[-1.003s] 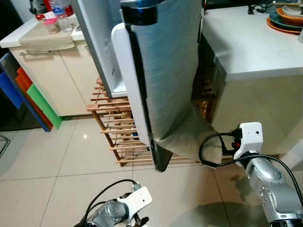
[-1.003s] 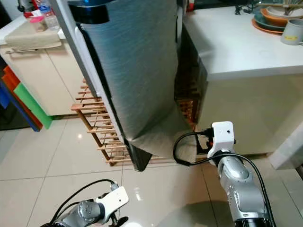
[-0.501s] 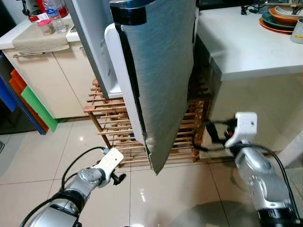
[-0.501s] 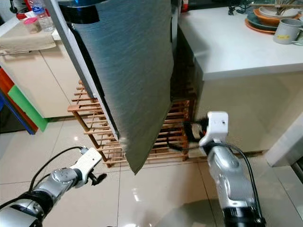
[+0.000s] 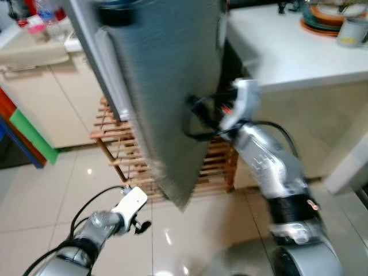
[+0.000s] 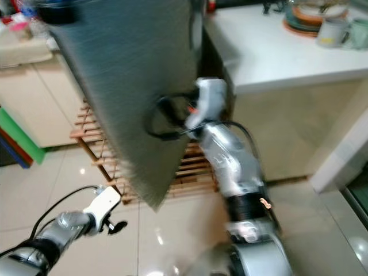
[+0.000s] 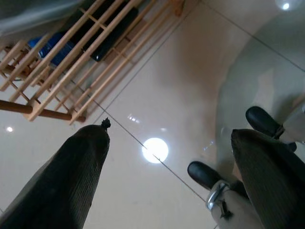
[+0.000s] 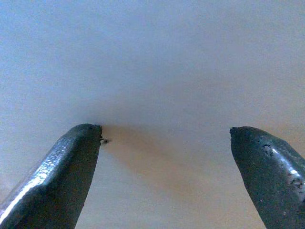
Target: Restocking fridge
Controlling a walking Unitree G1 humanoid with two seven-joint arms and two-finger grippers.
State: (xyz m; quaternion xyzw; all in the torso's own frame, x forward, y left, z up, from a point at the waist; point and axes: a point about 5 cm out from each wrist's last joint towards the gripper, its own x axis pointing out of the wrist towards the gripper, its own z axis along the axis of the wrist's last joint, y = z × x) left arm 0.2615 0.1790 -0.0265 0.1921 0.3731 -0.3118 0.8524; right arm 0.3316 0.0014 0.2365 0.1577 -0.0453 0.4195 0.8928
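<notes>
- Fridge door [image 5: 167, 86], grey, swung out into the room over a wooden rack [image 5: 123, 144] on the tiled floor [image 5: 46, 190]; head views blurred.
- Right gripper [image 8: 164, 143] raised against the door's outer face nearer its hinge side; jaws wide apart, holding nothing, fingertips [image 8: 81, 143] close to a pale flat surface, judged to be the door panel. Contact not confirmed.
- Left gripper [image 7: 167, 138] low over the floor beside the rack's front corner, jaws wide, empty, pointed at tiles.
- White counter [image 5: 287, 57] beside the fridge, dishes and a mug [image 5: 348, 31] at its far corner; bottle [image 5: 49, 17] on the beige cabinet [image 5: 52, 98] on the other side.
- No restock item in either gripper; fridge interior hidden behind the door.
- Step judged: handling the door, most likely pushing it.
- Next move calls for flat, steady pressure on the door and clearance from the rack; direction of swing cannot be told.
</notes>
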